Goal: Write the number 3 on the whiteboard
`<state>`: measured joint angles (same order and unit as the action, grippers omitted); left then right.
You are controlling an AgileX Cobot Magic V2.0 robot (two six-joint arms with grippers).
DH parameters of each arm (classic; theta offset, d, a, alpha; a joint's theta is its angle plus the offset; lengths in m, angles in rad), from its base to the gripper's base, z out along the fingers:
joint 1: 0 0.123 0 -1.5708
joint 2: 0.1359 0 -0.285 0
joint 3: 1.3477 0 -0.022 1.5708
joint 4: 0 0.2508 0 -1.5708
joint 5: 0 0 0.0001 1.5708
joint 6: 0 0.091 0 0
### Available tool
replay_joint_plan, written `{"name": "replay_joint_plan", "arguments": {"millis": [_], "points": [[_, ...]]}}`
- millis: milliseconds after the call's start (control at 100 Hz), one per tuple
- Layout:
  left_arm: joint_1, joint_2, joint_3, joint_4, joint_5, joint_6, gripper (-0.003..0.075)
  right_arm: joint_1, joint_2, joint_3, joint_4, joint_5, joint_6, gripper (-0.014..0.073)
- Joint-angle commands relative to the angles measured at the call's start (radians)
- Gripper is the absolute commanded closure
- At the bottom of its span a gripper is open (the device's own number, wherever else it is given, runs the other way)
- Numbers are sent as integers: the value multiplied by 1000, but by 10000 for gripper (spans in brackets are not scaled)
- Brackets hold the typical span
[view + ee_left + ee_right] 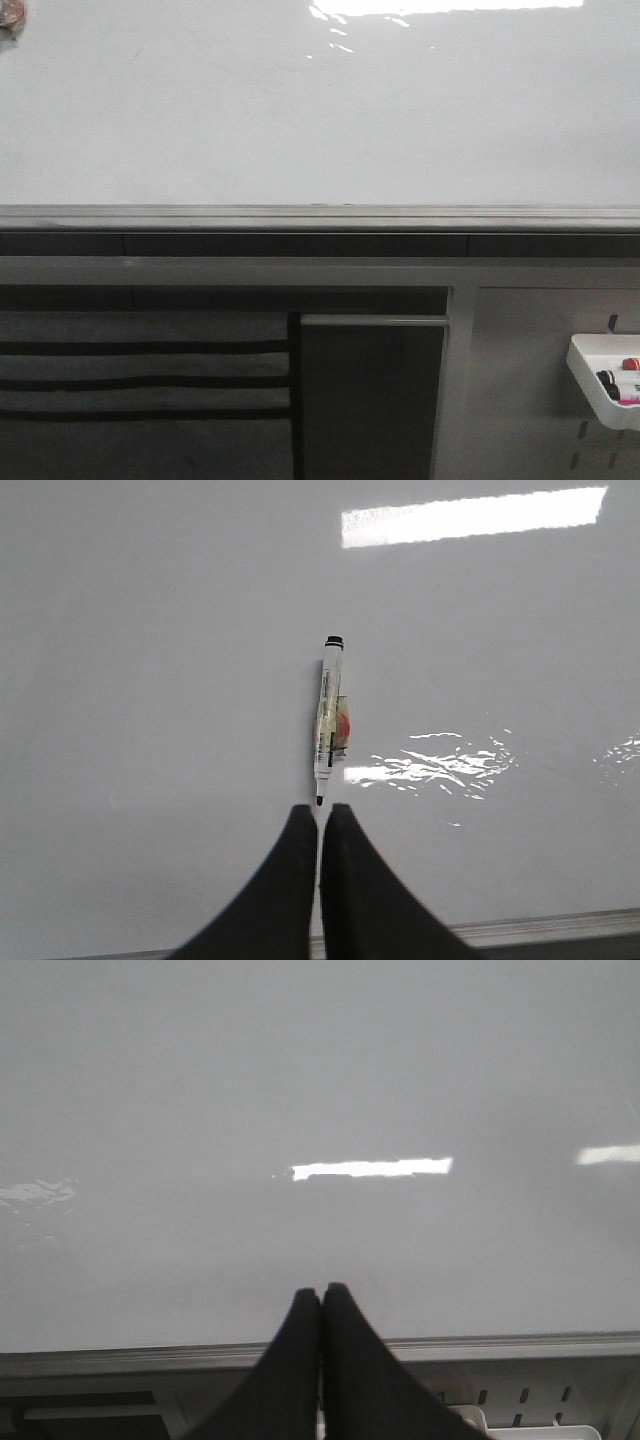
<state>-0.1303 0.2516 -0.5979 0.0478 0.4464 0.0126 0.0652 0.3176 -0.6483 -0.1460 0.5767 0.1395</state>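
Observation:
The whiteboard is a large glossy white board with glare and fills the upper half of the front view. No number 3 shows on it in any view. In the left wrist view a white marker with a black tip lies against the board, held by a small clear and orange clip. My left gripper is shut and empty, its fingertips just short of the marker's tip. My right gripper is shut and empty in front of the board, near its bottom rail. Neither gripper shows in the front view.
A grey metal rail runs along the board's bottom edge. Below it are dark panels and a grey pegboard. A small white tray with markers hangs on the pegboard at the lower right. Its rim also shows in the right wrist view.

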Motion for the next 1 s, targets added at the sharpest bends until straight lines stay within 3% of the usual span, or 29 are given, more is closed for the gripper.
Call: {"name": "replay_joint_plan", "arguments": {"millis": [0, 300, 360, 430, 550, 650, 990], "points": [[-3, 21, -33, -3, -70, -1, 738, -6, 20, -35, -6, -66, -8, 668], [-3, 21, -33, 8, -72, -1, 738, -6, 20, -35, -6, -80, -8, 666], [-1, 21, -33, 13, -72, -1, 725, -6, 20, -35, -6, -80, -8, 629], [0, 21, -33, 39, -72, -1, 640, -6, 20, -35, -12, -80, -8, 501], [3, 21, -33, 62, -72, -1, 333, -6, 20, -35, -15, -80, -8, 240], [3, 21, -33, 60, -72, -1, 170, -6, 20, -35, -15, -80, -8, 99], [3, 21, -33, 56, -72, -1, 153, -6, 20, -35, -11, -89, -8, 76]]}}
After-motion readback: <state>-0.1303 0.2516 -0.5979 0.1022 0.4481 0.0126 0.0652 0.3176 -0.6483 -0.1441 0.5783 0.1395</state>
